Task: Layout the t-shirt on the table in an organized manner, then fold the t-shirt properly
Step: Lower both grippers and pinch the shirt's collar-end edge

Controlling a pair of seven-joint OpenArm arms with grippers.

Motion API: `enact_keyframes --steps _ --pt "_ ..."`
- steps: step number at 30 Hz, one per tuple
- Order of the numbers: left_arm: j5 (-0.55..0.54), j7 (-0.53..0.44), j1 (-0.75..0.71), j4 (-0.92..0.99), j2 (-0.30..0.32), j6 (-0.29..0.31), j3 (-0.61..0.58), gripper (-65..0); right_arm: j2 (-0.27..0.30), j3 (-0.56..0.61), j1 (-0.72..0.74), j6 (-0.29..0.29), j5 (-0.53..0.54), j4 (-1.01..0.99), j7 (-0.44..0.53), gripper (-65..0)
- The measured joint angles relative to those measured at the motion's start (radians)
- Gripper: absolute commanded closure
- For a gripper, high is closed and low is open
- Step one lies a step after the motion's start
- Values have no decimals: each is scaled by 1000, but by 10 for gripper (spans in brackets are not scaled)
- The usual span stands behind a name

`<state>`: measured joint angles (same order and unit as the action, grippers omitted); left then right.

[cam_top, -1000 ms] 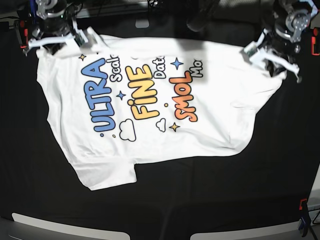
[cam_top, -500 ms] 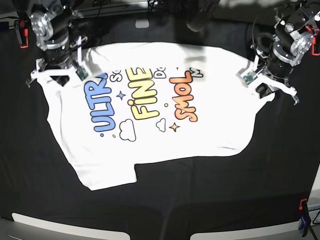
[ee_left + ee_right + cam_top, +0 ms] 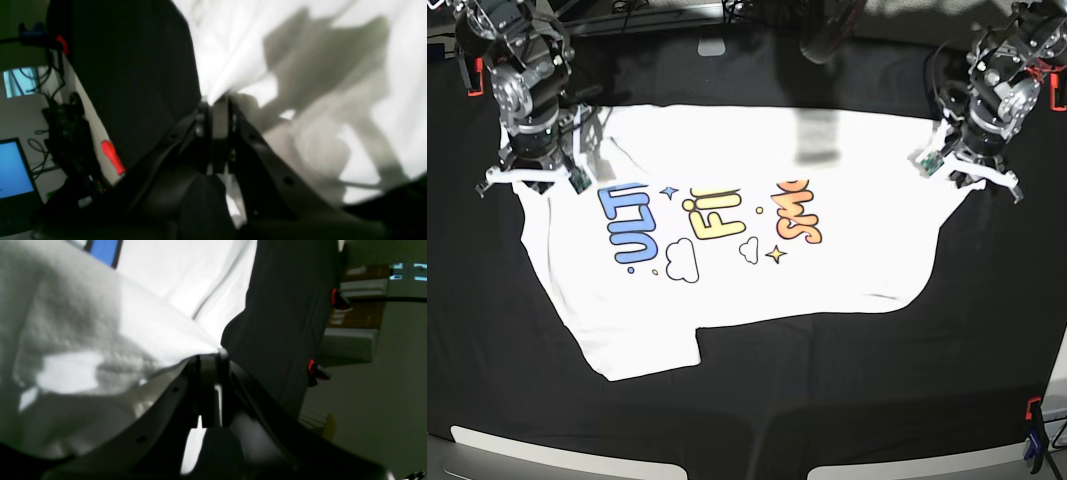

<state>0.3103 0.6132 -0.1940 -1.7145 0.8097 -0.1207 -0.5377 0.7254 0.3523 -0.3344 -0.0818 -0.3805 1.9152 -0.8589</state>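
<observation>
We see the shirt (image 3: pixel 727 250) spread print-up on the black bench (image 3: pixel 827 400), its far edge folded over the lettering. Left fingers (image 3: pixel 215 110) pinch one far corner; right fingers (image 3: pixel 210 360) pinch the other, both clamped on cloth.

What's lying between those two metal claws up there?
Between the right gripper and the left gripper, only the t-shirt stretches, its top edge folded over; the base view shows it.

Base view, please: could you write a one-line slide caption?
Both grippers, left and right, pinch the t-shirt's far edge, folding it over its print.
</observation>
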Motion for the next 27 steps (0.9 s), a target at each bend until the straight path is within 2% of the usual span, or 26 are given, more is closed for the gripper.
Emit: enact_keyframes --steps 4,27 --pt "0 4 37 0 2 0 0 0 -2 0 25 7 65 -2 3 0" --pt "0 14 53 0 2 0 0 0 -2 0 32 6 40 -3 29 0"
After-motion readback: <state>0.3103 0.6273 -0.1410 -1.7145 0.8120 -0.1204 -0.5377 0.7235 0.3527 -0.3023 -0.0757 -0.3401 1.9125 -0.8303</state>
